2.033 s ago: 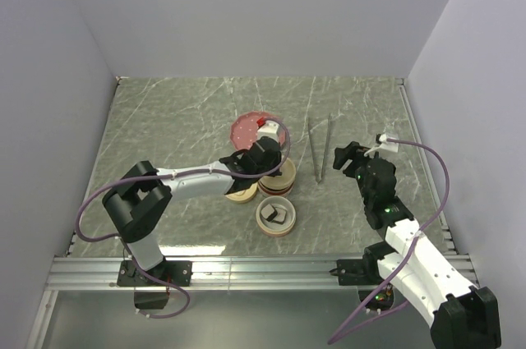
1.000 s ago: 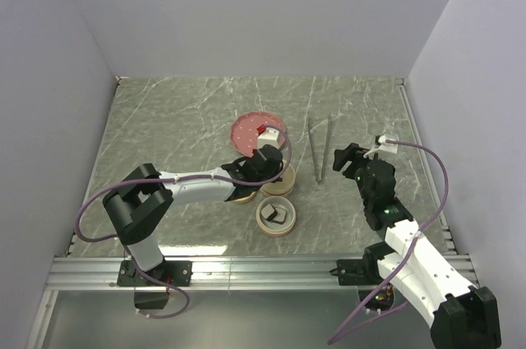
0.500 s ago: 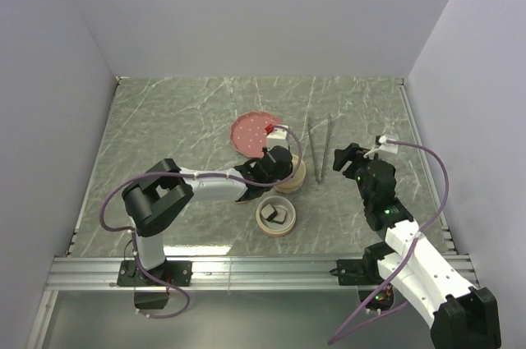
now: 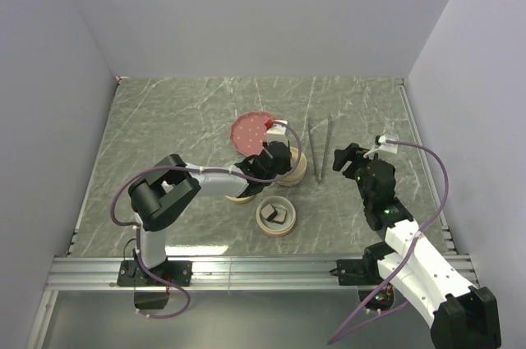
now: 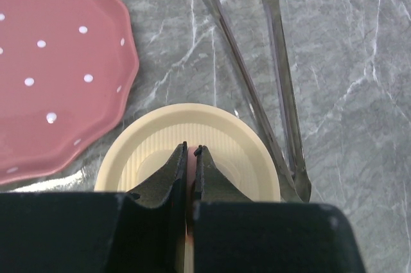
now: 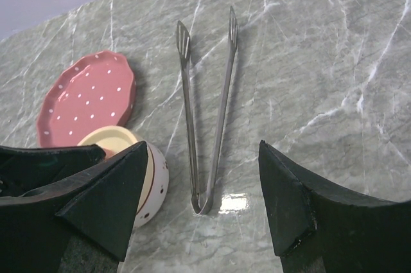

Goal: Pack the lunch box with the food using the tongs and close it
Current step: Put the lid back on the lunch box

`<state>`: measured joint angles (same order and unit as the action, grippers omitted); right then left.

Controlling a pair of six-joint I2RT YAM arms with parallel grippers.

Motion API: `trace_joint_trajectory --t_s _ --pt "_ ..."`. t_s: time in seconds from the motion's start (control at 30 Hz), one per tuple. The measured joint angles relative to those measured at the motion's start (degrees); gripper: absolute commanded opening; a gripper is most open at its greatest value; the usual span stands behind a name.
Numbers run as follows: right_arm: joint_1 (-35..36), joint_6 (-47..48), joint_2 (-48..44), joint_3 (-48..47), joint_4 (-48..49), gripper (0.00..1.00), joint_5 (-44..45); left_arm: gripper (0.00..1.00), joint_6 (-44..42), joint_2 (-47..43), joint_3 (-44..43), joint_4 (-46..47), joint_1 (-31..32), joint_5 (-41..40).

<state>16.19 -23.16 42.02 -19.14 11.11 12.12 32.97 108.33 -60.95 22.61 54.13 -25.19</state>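
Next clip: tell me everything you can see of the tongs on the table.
The tongs are long, thin, shiny silvery metal, tweezer-like: two narrow arms joined in a bend at the near end, spreading to flattened, slotted tips toward the far wall. They lie flat on the grey marbled table, open, gripped by nothing. The cream-lidded pot stands just left of the joined end, apart from it.
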Motion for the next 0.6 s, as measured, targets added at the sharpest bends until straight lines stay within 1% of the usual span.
trace_joint_trajectory --t_s 0.17,0.23,0.27,0.33,0.37,0.43,0.47,0.5,0.57,0.6 --pt "0.0 0.0 0.39 0.0 0.0 0.77 0.0 0.0 -1.49 0.98 -1.01 0.72 -0.9 0.55" --pt "0.0 0.0 0.48 0.0 0.02 0.77 0.0 0.04 -2.1 1.05 -1.18 0.68 -1.14 0.85" --pt "0.0 0.0 0.48 0.0 0.02 0.77 0.0 0.09 -2.25 1.05 -1.2 0.63 -1.2 0.92" --pt "0.0 0.0 0.5 0.0 0.02 0.77 0.02 0.17 -2.54 1.05 -1.44 0.22 -1.25 0.92" --pt "0.0 0.0 0.5 0.0 0.0 0.77 0.02 0.25 -2.82 1.07 -1.57 -0.13 -1.25 0.83" --pt "0.0 0.0 0.57 0.0 0.0 0.77 0.02 0.34 -3.85 1.18 -2.23 -1.18 -1.29 0.26" --pt "0.0 0.0 0.61 0.0 0.02 0.77 0.02 0.46 -4.07 1.25 -2.58 -1.55 -1.4 -0.13" --pt "0.0 0.0 0.63 0.0 0.02 0.77 0.02 0.52 -4.68 1.33 -2.8 -2.01 -1.53 -0.48" --pt "0.0 0.0 0.72 0.0 0.02 0.77 0.02 0.61 -4.79 1.33 -2.8 -2.95 -1.81 -0.92" --pt "0.0 0.0 0.79 0.0 0.0 0.77 0.04 0.62 -4.94 1.33 -2.71 -2.99 -1.84 -1.05"
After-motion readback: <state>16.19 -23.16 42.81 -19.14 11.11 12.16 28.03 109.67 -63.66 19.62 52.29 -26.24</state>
